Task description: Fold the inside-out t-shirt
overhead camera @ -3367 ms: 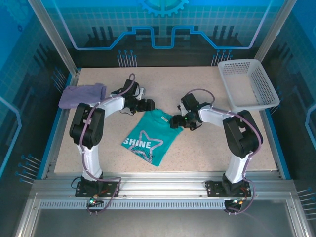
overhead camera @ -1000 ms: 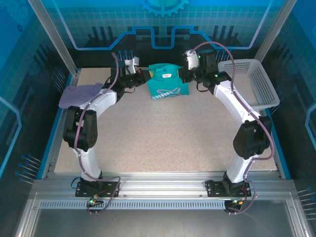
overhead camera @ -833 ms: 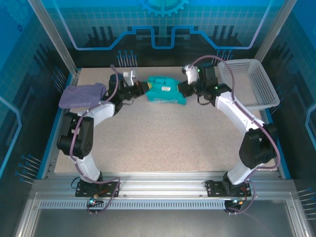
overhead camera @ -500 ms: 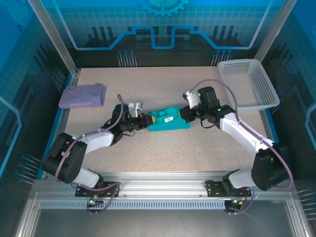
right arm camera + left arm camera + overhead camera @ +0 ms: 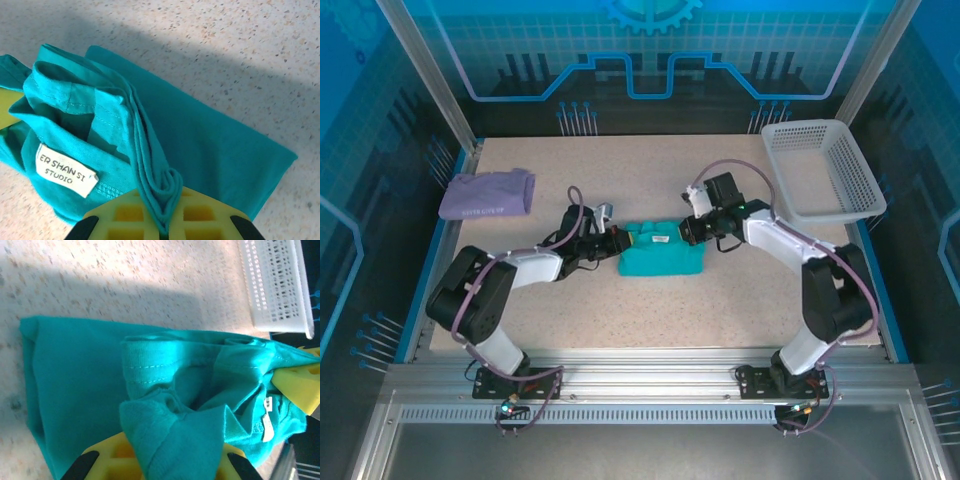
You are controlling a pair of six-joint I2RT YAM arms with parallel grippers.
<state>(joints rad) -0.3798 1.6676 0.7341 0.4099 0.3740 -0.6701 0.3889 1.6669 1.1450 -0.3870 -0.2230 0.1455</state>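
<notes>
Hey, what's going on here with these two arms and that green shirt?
Both arms are working on folding the teal t-shirt. It lies bunched into a short band mid-table, and the left gripper and right gripper each pinch one end of it, shut on the cloth. A lavender garment and white basket sit aside.
</notes>
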